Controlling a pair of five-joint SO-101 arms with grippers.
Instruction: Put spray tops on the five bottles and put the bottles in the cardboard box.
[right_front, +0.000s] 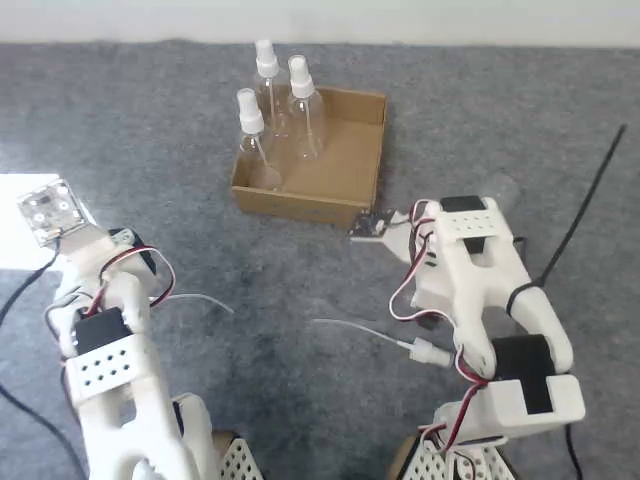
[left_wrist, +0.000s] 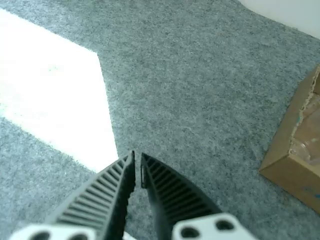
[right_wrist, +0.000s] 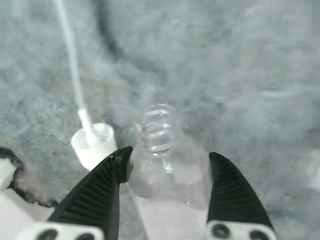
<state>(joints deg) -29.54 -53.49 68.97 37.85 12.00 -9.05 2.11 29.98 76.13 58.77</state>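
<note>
Your right gripper (right_wrist: 167, 155) had its black fingers (right_wrist: 107, 185) closed on an uncapped bottle (right_wrist: 165, 175), one finger pressed to each side of the clear body just below the threaded neck. A white spray top (right_wrist: 95, 145) lay on the carpet just beside that neck, its dip tube (right_wrist: 70, 55) running away toward the upper left of the right wrist frame.

Your left gripper (left_wrist: 137, 155) sat at the bottom centre of the left wrist frame, fingers drawn together with only a thin slit between them and nothing held. Beyond it a bright patch of sunlight covered the left side of that frame, and a corner of the cardboard box (left_wrist: 295, 160) showed at the right edge.

In the high view, the cardboard box (right_front: 350, 195) sat at the upper centre on the grey carpet (right_front: 150, 120). Three topped bottles (right_front: 305, 115) stood upright inside it, crowded into its upper-left part. Your right arm (right_front: 480, 260) filled the lower right, just below the box's right corner, and your left arm (right_front: 105, 330) stood at the lower left, beside the patch of sunlight.

A loose spray top (right_front: 432, 352) lay against the right arm with its tube stretched toward the frame's centre. I could not tell whether it was the one beside the held bottle. A thin white tube (right_front: 200, 300) lay near the left arm.
</note>
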